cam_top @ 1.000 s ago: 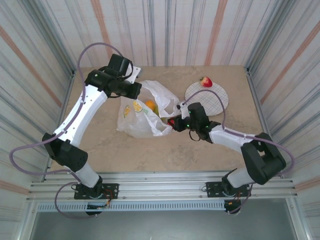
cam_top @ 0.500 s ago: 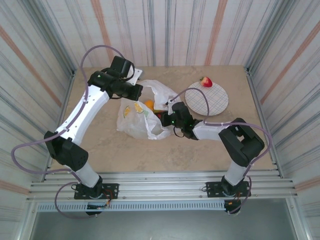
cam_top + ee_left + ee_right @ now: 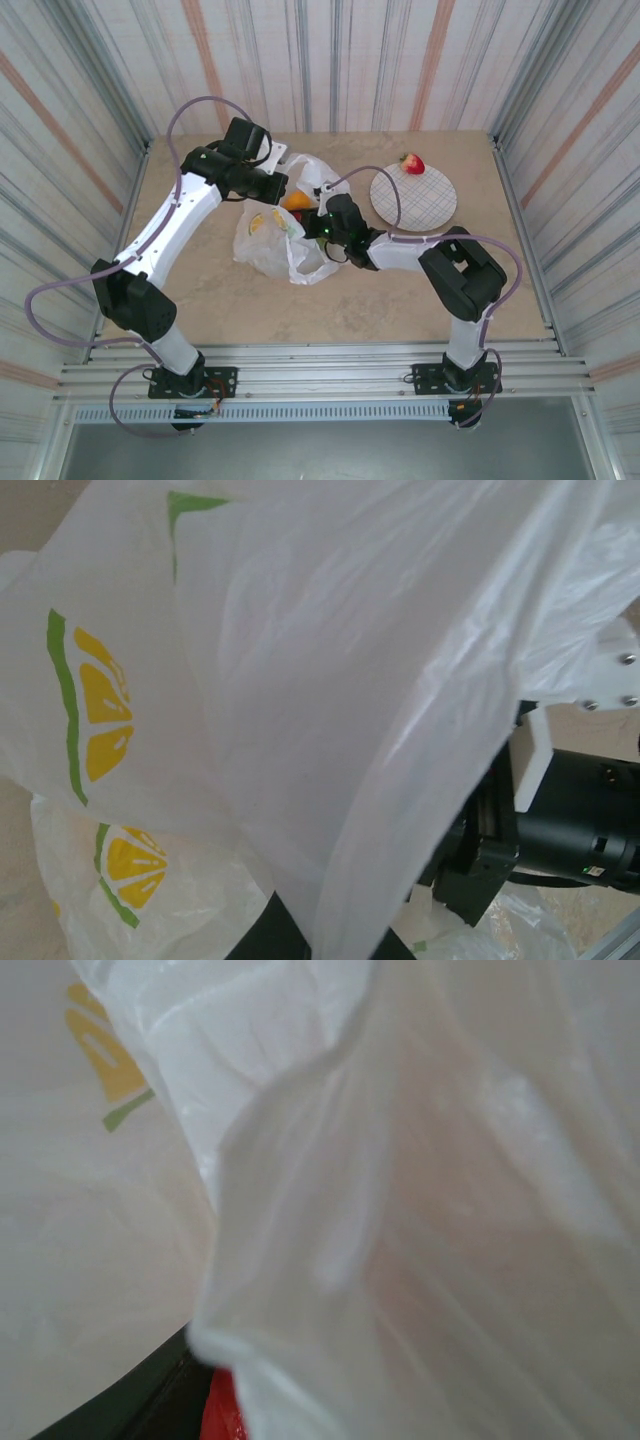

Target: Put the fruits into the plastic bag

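Observation:
The plastic bag [image 3: 268, 240], white with lemon-slice prints, lies mid-table with its mouth facing right. My left gripper [image 3: 278, 182] is shut on the bag's upper rim and holds it up; in the left wrist view the film [image 3: 300, 680] runs down between my dark fingers [image 3: 262, 938]. My right gripper [image 3: 322, 226] sits at the bag's mouth, shut on a red fruit [image 3: 218, 1412] that shows beside its dark finger [image 3: 150, 1390], with bag film [image 3: 450, 1160] draped across. An orange fruit [image 3: 298, 201] lies inside the bag. A red strawberry-like fruit [image 3: 411, 163] rests on the plate's far edge.
A round white grid-patterned plate [image 3: 420, 205] lies at the right rear. The right arm's black body [image 3: 585, 825] shows close behind the bag in the left wrist view. Striped walls enclose the table on three sides.
My right gripper has moved left with the red fruit, from beside the bag to its mouth. The left gripper has stayed on the rim, shifting slightly.

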Controlling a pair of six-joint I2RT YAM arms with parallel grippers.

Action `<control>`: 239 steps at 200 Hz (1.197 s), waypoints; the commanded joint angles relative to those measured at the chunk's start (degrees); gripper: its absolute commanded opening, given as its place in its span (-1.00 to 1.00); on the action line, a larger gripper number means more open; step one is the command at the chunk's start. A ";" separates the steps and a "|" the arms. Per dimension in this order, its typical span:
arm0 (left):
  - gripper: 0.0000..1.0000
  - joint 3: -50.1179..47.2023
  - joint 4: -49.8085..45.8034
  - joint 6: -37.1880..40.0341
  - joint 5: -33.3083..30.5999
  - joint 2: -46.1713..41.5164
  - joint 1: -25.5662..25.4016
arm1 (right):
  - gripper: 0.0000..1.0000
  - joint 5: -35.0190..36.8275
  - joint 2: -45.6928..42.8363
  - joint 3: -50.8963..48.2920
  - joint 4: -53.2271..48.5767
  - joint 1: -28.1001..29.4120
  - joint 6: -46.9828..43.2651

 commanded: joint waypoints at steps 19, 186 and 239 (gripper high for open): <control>-1.00 -1.40 1.16 0.48 1.58 -2.41 0.60 | 0.05 -8.68 2.61 2.17 0.57 0.77 1.23; -1.00 -2.87 2.80 -0.24 3.70 -2.50 1.98 | 0.54 -11.38 -6.67 -2.98 -7.03 -2.18 -3.35; -1.00 -3.84 3.28 -0.30 2.85 -2.52 2.59 | 0.47 -12.86 -14.59 -7.51 -15.11 -5.81 -8.12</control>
